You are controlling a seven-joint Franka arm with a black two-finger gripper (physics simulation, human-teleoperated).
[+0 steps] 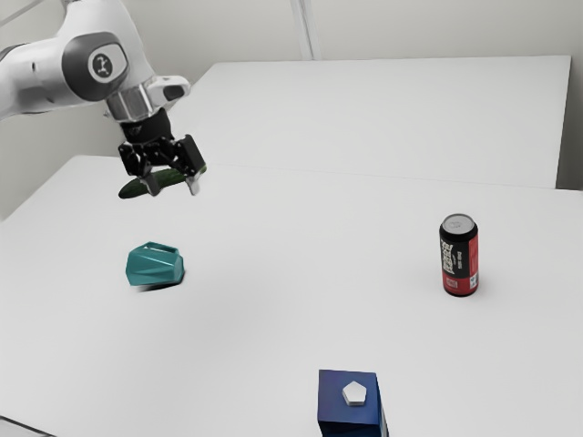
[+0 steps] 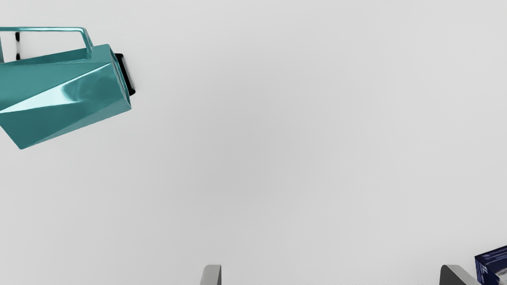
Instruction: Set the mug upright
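High over the table, at the exterior view's upper left, my gripper hangs with its fingers apart. In the wrist view the gripper is open, its two tips wide apart with nothing held between them. A teal faceted mug lies on its side on the table, below the gripper in the exterior view, its handle on the side toward the cucumber. The same mug in the wrist view is off to one side of the fingers, partly cut off by the edge, untouched.
A dark green cucumber lies behind the gripper in the exterior view. A black and red can stands at the exterior view's right. The blue box is at that view's bottom edge. All rest on the white table.
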